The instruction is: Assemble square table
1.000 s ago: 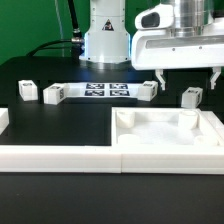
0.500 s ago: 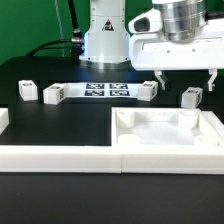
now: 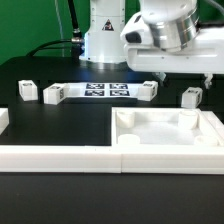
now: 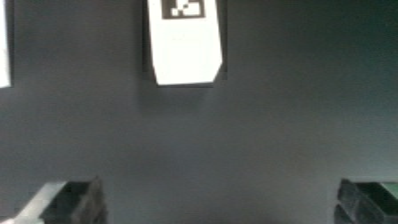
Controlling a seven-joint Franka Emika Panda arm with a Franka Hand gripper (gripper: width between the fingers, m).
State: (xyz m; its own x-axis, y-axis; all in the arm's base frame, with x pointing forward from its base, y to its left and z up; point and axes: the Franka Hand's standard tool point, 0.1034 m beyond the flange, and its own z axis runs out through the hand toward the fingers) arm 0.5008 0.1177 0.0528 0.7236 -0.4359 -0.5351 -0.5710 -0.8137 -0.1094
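Four leg blocks, none fitted. Positions on the black tabletop (image 3: 60, 125), exterior view:
- first leg block (image 3: 27, 91): toward the exterior view's left edge
- second leg block (image 3: 53, 95): just beside one end of the marker board (image 3: 107, 90)
- third leg block (image 3: 148, 90): just beside the board's other end
- fourth leg block (image 3: 191, 96): toward the exterior view's right edge, behind the square table top

The square table top (image 3: 165, 142) lies hollow side up at the front, toward the exterior view's right corner, against the white border rails (image 3: 60, 155).

My judgement is that assembly is barely begun: every leg is left to pick up and fit.

My gripper (image 4: 217, 198) hangs above the tabletop with jaws fully apart and holds nothing. The wrist view shows bare tabletop between the fingers (image 4: 68, 197) and a tagged leg lying ahead (image 4: 185, 45); I cannot tell which of the four it is.

Unclear:
- The white piece (image 3: 3, 118) at the left edge is cut off and unidentified.
- The top's right side runs out of frame.
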